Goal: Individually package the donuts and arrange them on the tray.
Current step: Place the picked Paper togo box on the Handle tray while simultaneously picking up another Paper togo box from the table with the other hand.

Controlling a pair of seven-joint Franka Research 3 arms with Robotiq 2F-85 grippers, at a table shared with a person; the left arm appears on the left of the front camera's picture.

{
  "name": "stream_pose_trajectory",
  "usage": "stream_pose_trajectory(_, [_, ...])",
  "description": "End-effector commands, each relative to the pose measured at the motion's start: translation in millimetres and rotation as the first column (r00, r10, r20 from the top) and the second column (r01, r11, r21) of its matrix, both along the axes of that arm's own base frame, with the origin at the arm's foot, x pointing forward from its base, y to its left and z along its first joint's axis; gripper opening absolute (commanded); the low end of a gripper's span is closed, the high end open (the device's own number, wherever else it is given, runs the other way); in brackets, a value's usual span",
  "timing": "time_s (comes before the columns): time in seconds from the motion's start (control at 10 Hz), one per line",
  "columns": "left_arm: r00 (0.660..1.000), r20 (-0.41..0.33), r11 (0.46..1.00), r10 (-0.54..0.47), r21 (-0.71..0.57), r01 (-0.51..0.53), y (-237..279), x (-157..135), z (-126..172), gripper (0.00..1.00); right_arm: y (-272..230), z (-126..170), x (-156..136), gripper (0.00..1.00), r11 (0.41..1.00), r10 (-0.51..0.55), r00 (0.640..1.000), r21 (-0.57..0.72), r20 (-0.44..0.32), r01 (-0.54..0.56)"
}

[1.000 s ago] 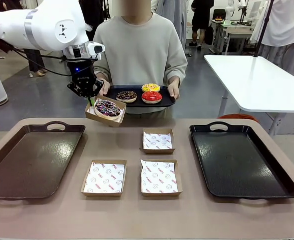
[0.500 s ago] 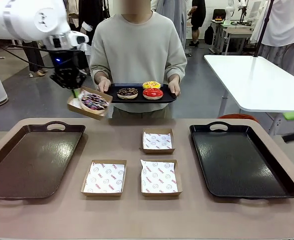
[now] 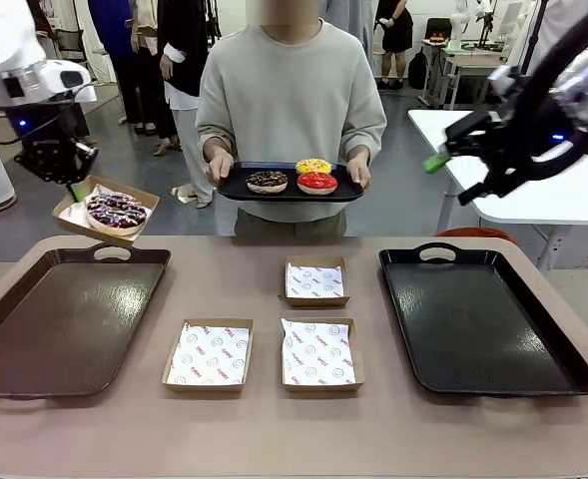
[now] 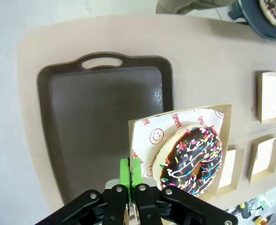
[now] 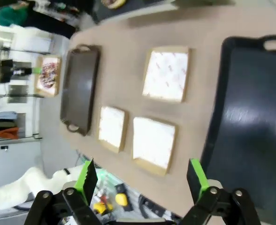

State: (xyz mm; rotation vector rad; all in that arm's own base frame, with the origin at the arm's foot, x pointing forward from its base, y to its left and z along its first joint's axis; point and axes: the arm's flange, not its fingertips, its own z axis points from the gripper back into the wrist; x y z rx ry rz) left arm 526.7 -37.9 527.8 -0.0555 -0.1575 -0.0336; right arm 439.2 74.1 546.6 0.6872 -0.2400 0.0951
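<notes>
My left gripper (image 3: 74, 186) is shut on the rim of a paper-lined cardboard box (image 3: 77, 212) with the sprinkled chocolate donut (image 3: 117, 211) in it. It hangs above the right part of the brown tray (image 3: 34, 339). In the left wrist view the fingers (image 4: 130, 172) pinch the box edge (image 4: 142, 136) beside the donut (image 4: 191, 159). A person holds a small black tray (image 3: 236, 190) with the chocolate (image 3: 267, 181), yellow (image 3: 313, 166) and red (image 3: 316, 183) donuts. My right gripper (image 3: 451, 178) is open and empty, high at the right (image 5: 142, 176).
Three empty lined boxes (image 3: 315, 281) (image 3: 210, 354) (image 3: 317, 352) lie mid-table between the brown tray and a black tray (image 3: 483, 324) on the right. A white table (image 3: 533, 165) stands behind at the right. People stand farther back.
My left arm has carried the boxed sprinkled donut leftward, away from the person, to above the brown tray's right part. My right arm has swung up into view at the right.
</notes>
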Motion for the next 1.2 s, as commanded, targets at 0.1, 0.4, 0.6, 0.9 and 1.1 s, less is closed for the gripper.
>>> stream_pose_trajectory(0.1, [1.0, 0.011, 0.997, -0.01, -0.072, 0.011, 28.9, -9.4, -23.9, 0.01, 36.2, -28.5, 61.5, 1.0, 0.978, -0.08, 0.996, -0.197, -0.025, 0.074])
stream_pose_trajectory(0.4, [0.999, -0.047, 0.995, -0.007, -0.1, 0.003, 48.7, -9.0, -50.3, 0.01, 79.8, -58.0, 88.2, 1.0, 0.935, -0.068, 0.997, -0.346, 0.037, 0.077])
stream_pose_trajectory(0.6, [0.997, -0.079, 0.992, -0.007, -0.13, -0.004, 52.8, -6.9, -68.9, 0.01, 92.9, -75.1, 92.2, 1.0, 0.929, -0.039, 0.998, -0.367, 0.044, 0.052])
stream_pose_trajectory(0.9, [0.995, -0.098, 0.995, 0.015, -0.1, -0.024, 49.2, -7.8, -72.9, 0.01, 95.6, -92.4, 90.0, 1.0, 0.927, -0.029, 1.0, -0.375, -0.003, 0.026])
stream_pose_trajectory(1.1, [0.995, -0.098, 0.995, 0.015, -0.1, -0.024, 49.2, -7.8, -72.9, 0.01, 95.9, -91.8, 88.7, 1.0, 0.932, -0.005, 1.0, -0.362, 0.016, 0.011])
